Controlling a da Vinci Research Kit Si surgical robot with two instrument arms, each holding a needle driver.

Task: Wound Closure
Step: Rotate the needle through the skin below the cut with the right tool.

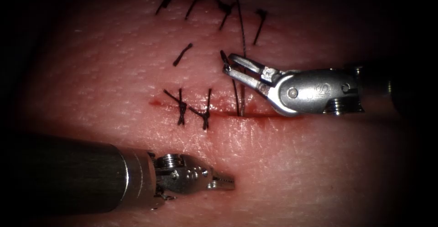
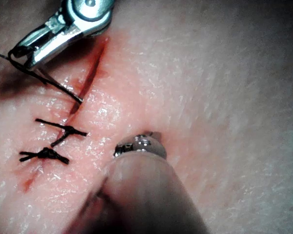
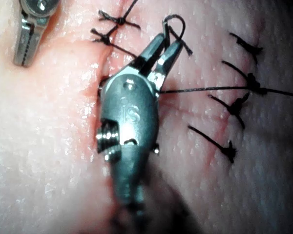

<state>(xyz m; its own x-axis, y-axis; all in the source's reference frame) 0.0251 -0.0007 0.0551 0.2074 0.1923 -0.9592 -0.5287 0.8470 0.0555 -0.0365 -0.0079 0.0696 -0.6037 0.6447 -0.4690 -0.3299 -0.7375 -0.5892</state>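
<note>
Endoscope view: right steel needle driver [image 1: 226, 65] has its slightly parted jaws around the short black thread [image 1: 240, 49] end just above the red cut [image 1: 255, 114]; a steady grip looks wise. Left steel needle driver [image 1: 226, 181], jaws closed, holds nothing, below the cut. Needle unseen.

I see the tissue [image 1: 114, 63] carrying everything: its cut [image 1: 255, 114] runs across, with red fluid [image 1: 156, 102] at its left end, two knotted stitches [image 1: 181, 107] crossing it, and cut ends of thread [image 1: 182, 54] lying above
</note>
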